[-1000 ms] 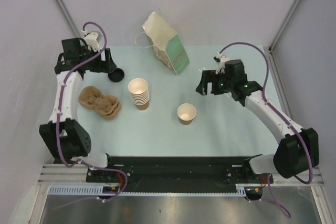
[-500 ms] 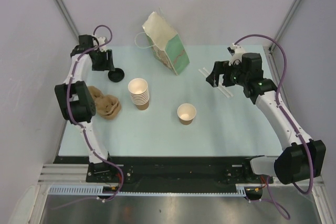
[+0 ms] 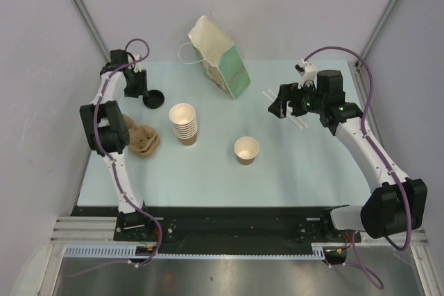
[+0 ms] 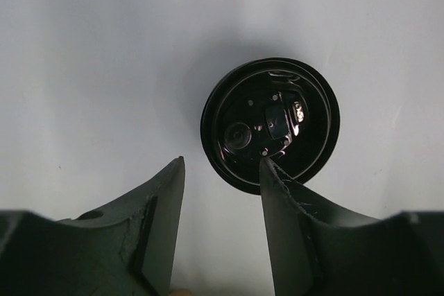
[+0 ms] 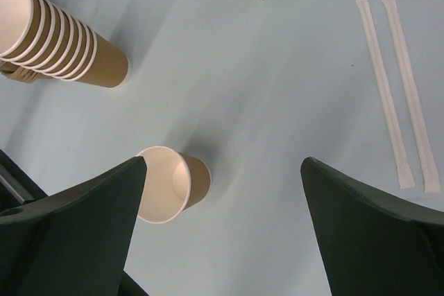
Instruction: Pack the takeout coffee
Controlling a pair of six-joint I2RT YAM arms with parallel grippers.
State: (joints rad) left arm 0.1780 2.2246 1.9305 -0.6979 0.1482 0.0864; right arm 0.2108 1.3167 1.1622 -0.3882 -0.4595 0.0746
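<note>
Left pincer [image 4: 222, 164] has swung in above the black lid [image 4: 270, 126], which lies flat on the tabletop [image 3: 312, 157] left of the stack [image 3: 184, 124] and slightly beyond it. Its jaws are closing, grasping nothing, with the tips by the lid's near rim. Right pincer [image 5: 223, 164] has barely shifted, gaping and empty well right of the stack, looking down on the lidless cup [image 5: 173, 185], which stands right of the stack and nearer. Capping looks like the step in hand: the lid is not yet gripped and the cup is still unpacked.
</note>
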